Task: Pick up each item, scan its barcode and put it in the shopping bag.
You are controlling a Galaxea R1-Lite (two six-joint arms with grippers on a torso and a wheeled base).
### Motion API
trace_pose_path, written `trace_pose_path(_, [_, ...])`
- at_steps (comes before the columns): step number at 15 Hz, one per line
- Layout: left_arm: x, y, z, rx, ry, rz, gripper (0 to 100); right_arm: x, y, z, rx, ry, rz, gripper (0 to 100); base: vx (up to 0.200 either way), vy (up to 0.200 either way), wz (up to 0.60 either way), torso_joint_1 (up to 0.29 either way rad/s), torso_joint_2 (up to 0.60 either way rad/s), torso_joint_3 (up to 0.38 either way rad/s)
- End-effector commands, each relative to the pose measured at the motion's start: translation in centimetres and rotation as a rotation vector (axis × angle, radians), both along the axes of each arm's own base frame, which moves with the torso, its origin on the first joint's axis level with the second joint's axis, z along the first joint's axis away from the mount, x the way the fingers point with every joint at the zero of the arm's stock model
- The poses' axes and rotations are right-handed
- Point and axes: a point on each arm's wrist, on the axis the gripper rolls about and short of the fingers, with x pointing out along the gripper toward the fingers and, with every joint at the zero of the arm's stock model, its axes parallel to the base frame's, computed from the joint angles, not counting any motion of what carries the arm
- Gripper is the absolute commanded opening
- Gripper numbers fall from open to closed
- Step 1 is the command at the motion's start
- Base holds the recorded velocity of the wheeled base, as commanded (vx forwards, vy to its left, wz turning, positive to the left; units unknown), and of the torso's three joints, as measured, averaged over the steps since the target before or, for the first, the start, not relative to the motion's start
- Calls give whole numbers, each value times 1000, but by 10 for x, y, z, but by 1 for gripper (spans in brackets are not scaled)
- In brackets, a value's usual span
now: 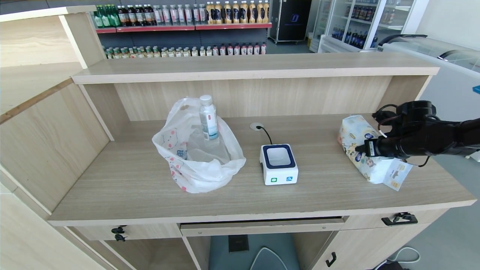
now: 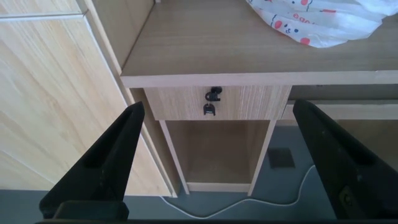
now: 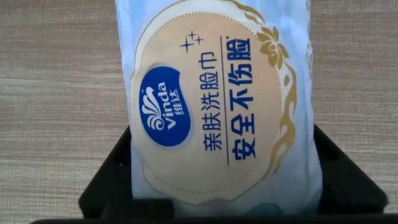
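1. My right gripper (image 1: 362,148) sits at the desk's (image 1: 318,195) right end, its jaws half open and closing around the soft white-and-blue plastic-wrapped tissue pack (image 1: 369,153), which lies flat on the desk; I see no squeeze on the wrapper
2. My left gripper (image 2: 217,168) hangs wide open and empty, low by the desk's front edge
3. The pack is soft, so I judge a light or off-centre pinch could let it sag or slide out on the lift
4. I can't see a barcode; the white box scanner (image 1: 278,163) may read nothing if it faces away
5. The floppy white printed plastic shopping bag (image 1: 198,161) holds an upright clear bottle (image 1: 208,118); a careless drop could topple it or fold the bag's mouth shut
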Motion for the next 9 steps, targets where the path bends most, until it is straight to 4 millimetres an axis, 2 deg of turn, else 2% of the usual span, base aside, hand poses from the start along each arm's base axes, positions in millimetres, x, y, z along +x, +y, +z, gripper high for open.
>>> trace_pose_path(1, [0,0,0,0,0,1,100,-1,-2,-4,-26,15,-7,0,0,0,0,0,0,0])
trace_pose_path(4, [0,0,0,0,0,1,100,-18,-13,16,-190,-12,46,0,0,0,0,0,0,0])
trace_pose_path(6, [0,0,0,0,0,1,100,-38,-20,40,-319,-55,102,0,0,0,0,0,0,0])
trace_pose_path(9, [0,0,0,0,0,1,100,-75,-18,92,-418,-177,123,0,0,0,0,0,0,0])
